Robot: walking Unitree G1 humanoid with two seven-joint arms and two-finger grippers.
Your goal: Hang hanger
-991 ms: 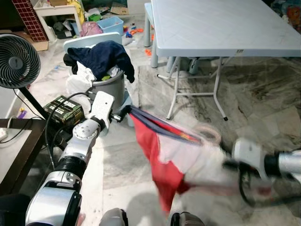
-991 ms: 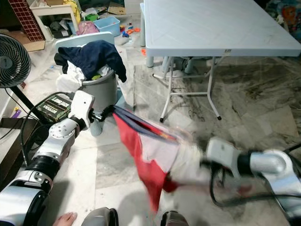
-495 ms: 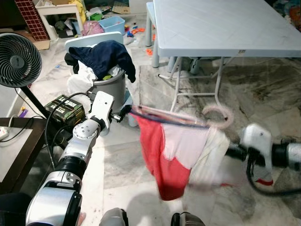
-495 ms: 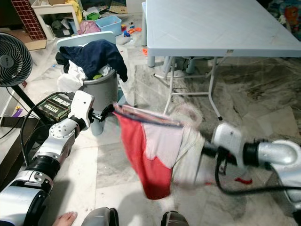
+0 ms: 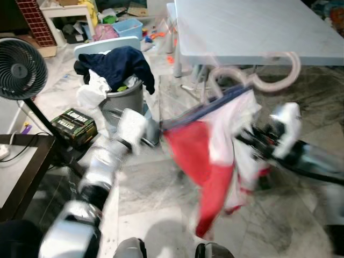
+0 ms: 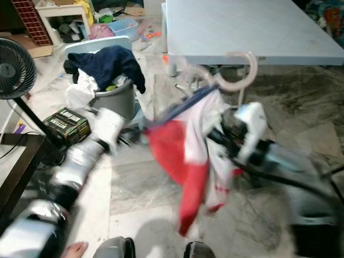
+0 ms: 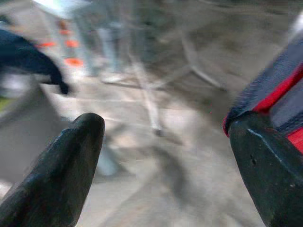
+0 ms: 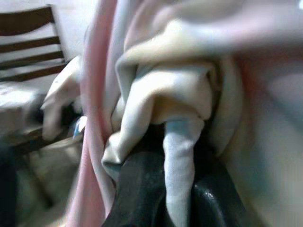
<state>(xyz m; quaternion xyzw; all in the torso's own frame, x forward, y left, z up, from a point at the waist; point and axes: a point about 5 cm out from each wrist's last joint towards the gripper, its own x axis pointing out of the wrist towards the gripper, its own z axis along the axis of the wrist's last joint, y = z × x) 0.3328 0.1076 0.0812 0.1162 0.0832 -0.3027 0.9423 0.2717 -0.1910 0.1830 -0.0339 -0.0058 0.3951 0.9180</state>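
Overall, both eye views are heavily smeared by motion, so outlines are soft. A pink hanger (image 5: 252, 72) is held up in front of the edge of the pale blue table (image 5: 258, 32), its hook seen as a doubled, ghosted curve; whether the hook touches the table edge cannot be told. A red and white garment (image 5: 215, 161) with a dark blue trim is draped from the hanger and hangs down toward the marble floor (image 5: 161, 199).

The right hand (image 8: 161, 189) is pinched on bunched white cloth, with a pink fold of the garment running just beside it in the right wrist view; the fingertips themselves are buried in the folds. In the eye views this hand is blurred beside the garment, but the white wrist housing and dark fingers can be made out.

The left hand (image 7: 165, 156) is spread wide in the left wrist view, one finger (image 7: 270, 165) lying against the red and blue corner of the garment, the other finger well apart from it with bare floor between.

Behind the left arm a grey bin (image 5: 121, 99) is heaped with dark and white clothes, beside a fan (image 5: 19, 67) cut off at the frame edge.
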